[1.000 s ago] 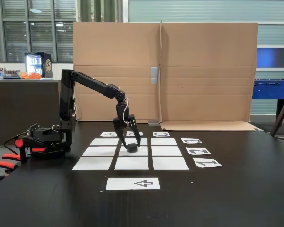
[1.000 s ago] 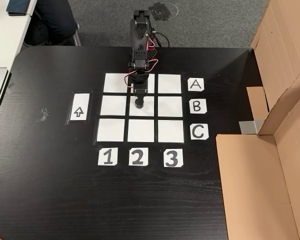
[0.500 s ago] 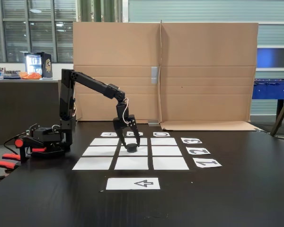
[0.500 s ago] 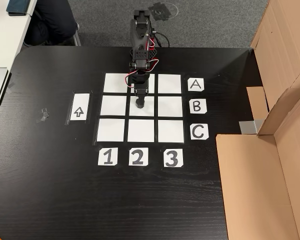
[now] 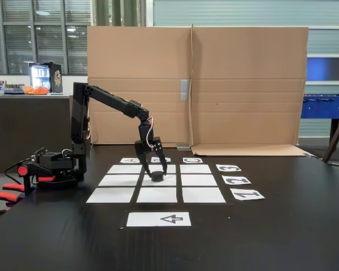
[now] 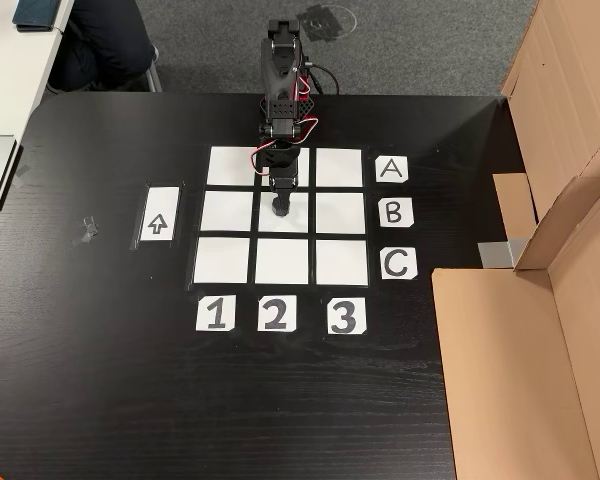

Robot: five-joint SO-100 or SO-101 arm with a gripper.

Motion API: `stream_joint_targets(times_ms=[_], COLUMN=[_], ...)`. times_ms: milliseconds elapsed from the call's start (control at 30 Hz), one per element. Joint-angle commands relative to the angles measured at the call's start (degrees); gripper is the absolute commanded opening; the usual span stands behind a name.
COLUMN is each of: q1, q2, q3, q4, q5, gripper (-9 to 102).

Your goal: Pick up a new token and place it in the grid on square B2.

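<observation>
The grid (image 5: 198, 180) (image 6: 340, 214) is nine white sheets on the black table, with A/B/C and 1/2/3 labels along two sides. The black token (image 5: 156, 176) (image 6: 280, 211) rests on the centre sheet, square B2 (image 5: 170, 180) (image 6: 298, 222). My gripper (image 5: 157, 173) (image 6: 280, 207) points straight down over that square, one finger on each side of the token and close against it. In the view from above, the gripper covers most of the token.
A white arrow sheet (image 5: 159, 218) (image 6: 159, 214) lies beside the grid. The arm's base (image 5: 53, 169) (image 6: 283, 60) stands at the table edge. Cardboard walls (image 5: 192, 84) (image 6: 540, 330) border one side of the table. A person's leg (image 6: 105, 40) is beyond the table edge.
Almost nothing: the arm has shifted very slightly at the elbow, while the gripper stays down around the token on the centre square.
</observation>
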Motion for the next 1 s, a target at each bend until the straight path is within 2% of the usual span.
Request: stream_joint_targets(times_ms=[0,467,967], q1=[0.0,0.88,0.79], q2=[2.02,3.34,13.97], q3=[0.35,1.49,1.23], q4=[-0.18,-0.09,4.22], q5=[-0.44,-0.26,-0.35], gripper=[21,35,39])
